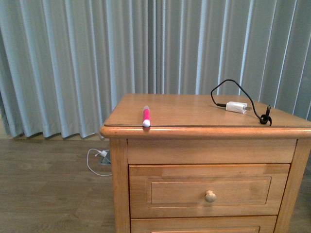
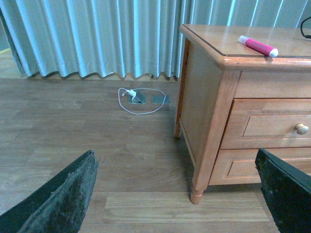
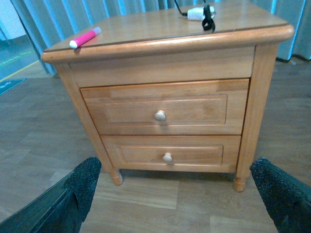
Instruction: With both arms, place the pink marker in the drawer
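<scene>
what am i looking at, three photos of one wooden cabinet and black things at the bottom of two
These come from a robot with two arms. One picture is from a camera on its body, facing a wooden nightstand. The other two are from cameras on its wrists; the black shapes are the fingers of the left gripper and the right gripper, both open, holding nothing. On top lie a pink marker by the front edge and a white charger with a black cable. The top drawer is shut.
</scene>
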Tool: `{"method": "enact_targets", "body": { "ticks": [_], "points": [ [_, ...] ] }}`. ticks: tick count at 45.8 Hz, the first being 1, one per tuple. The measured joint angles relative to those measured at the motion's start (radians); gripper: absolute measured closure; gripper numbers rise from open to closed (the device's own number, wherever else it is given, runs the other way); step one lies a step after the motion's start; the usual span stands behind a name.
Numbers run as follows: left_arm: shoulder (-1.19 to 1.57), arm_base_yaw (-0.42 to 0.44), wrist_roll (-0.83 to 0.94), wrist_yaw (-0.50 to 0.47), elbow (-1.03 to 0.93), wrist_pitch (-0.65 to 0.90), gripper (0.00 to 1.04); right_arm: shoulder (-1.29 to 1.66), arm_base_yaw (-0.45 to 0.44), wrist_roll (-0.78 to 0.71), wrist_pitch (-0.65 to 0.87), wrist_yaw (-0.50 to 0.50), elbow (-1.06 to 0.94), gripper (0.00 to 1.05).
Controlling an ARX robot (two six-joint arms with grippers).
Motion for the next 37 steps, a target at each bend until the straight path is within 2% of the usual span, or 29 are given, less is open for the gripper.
{"method": "enact_targets", "body": {
  "ticks": [7,15,18,26,37],
  "points": [
    [0.0,0.0,0.0,0.0,0.0,0.0,0.06,0.263,0.05,-0.008,0.154,0.027,0.05,0.08],
    [0.0,0.0,0.0,0.0,0.0,0.0,0.06,0.715,0.148,-0.03,0.418,0.107,0.172,0.08],
    [0.0,0.0,0.0,0.0,0.0,0.0,0.06,0.824,0.173,-0.034,0.475,0.126,0.209,0.08],
    [0.0,0.0,0.0,0.0,0.0,0.0,0.06,1.154,0.235,-0.037,0.573,0.175,0.381,0.08],
    [0.0,0.0,0.0,0.0,0.0,0.0,0.06,1.507,0.294,-0.063,0.626,0.262,0.616,0.08]
  ]
}}
